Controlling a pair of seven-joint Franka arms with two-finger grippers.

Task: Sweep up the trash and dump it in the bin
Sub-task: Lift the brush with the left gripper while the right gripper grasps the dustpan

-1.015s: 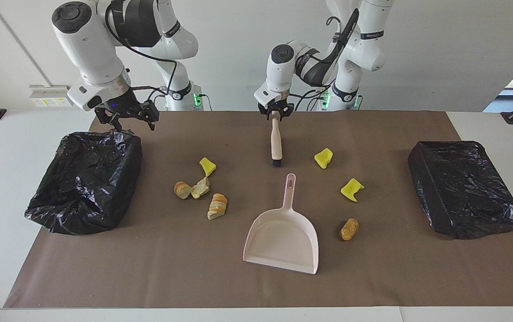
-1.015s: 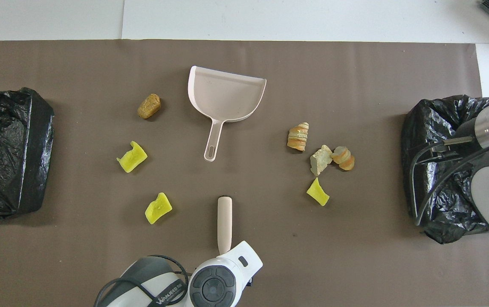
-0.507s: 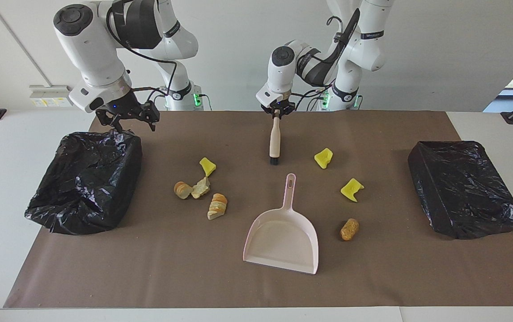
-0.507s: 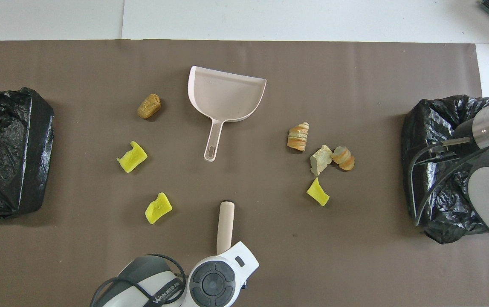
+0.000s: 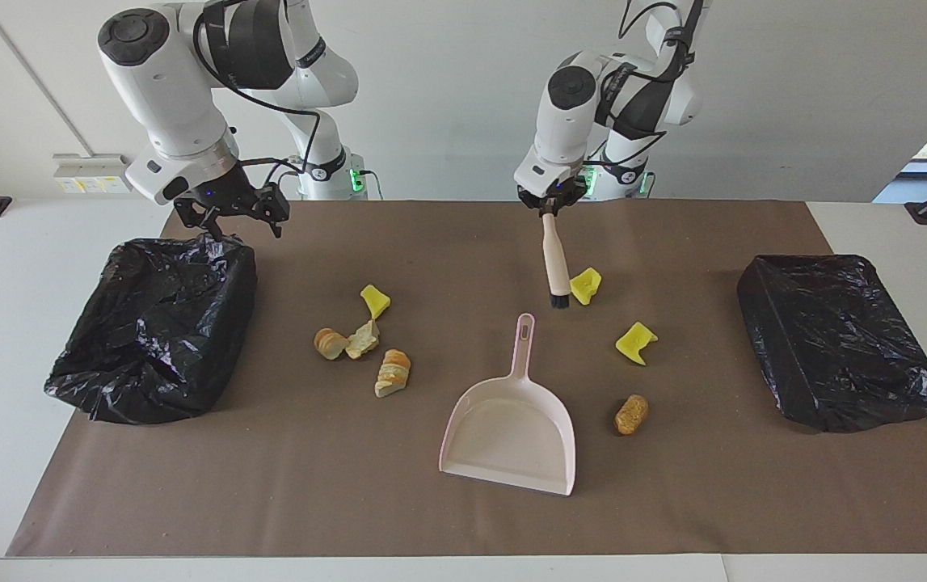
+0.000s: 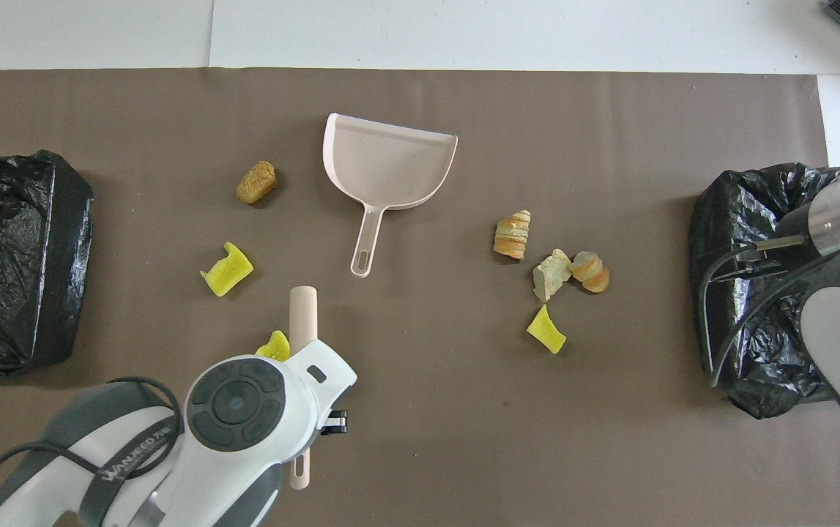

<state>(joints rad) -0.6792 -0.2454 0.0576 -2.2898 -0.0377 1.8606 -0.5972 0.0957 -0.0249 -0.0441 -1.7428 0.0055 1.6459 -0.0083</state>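
Yellow and tan, the trash is seven small bits, all on the mat around the dustpan (image 5: pixel 511 428). At the bin (image 5: pixel 158 327) by the right arm's end, the right gripper (image 5: pixel 229 212) waits; its fingers are wide open. The left gripper (image 5: pixel 548 204) grasps the brush (image 5: pixel 554 263), bristles beside a spongy yellow chunk (image 5: pixel 585 285). We think we should sweep slowly toward the dustpan.

Only legible txt: "WANJEED" on left arm (image 6: pixel 134 457) strap.
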